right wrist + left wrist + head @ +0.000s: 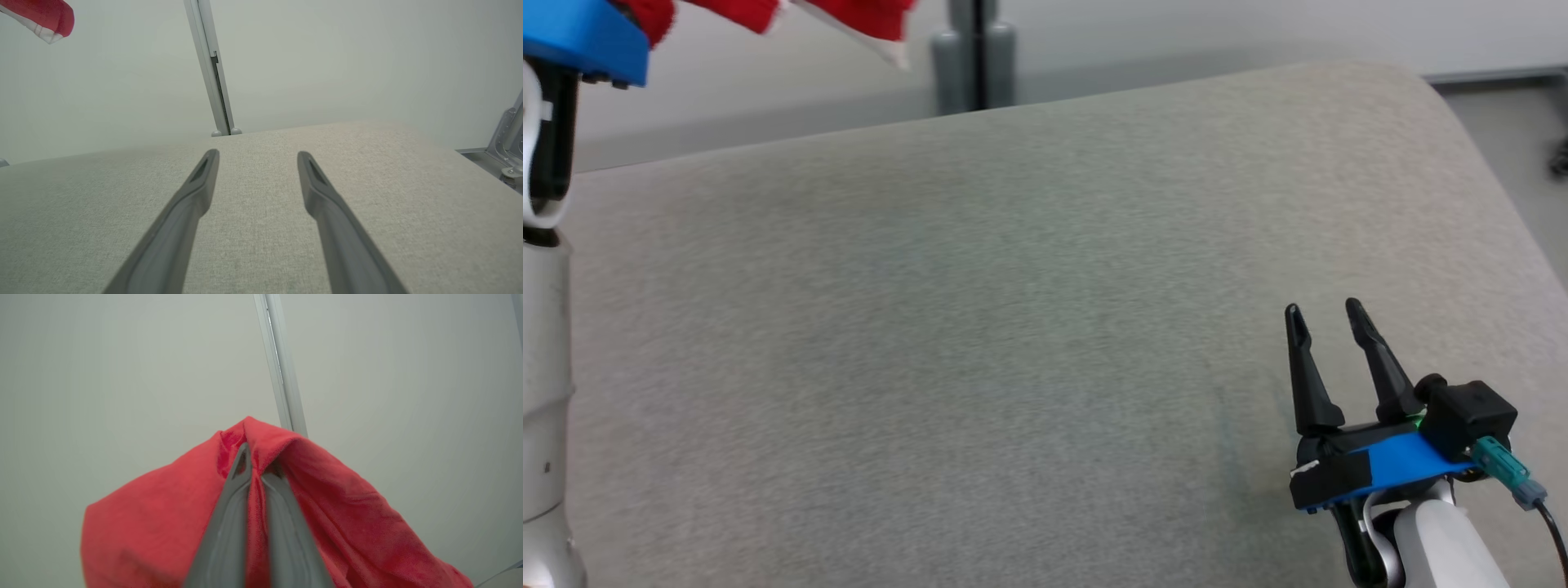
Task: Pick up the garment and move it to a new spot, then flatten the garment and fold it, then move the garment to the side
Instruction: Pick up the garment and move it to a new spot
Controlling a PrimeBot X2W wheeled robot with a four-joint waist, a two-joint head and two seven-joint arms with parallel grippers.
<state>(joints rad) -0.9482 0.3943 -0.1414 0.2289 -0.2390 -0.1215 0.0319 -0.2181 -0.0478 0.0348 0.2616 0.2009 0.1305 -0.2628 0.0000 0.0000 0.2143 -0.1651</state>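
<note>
The left gripper (260,465) is clamped on a fold of the red garment (163,522), with cloth pinched between its two fingers and the rest draped down both sides. It holds the garment high above the table (980,327), over the far left corner. From the head view only a red hem with a pale edge shows there. The height probably lets the cloth hang free and clear the table, so it can be carried to a new spot without dragging.

The right gripper (1324,309) hovers low over the table's near right part, jaws spread wide and holding nothing. It seems to be waiting there, out of the carry path, ready to take a second corner once the cloth comes down.

A grey post (972,57) stands just past the table's far edge, near the hanging hem. A swing that way could brush it. A metal frame (506,139) sits off the table's right side, well apart from the garment.
</note>
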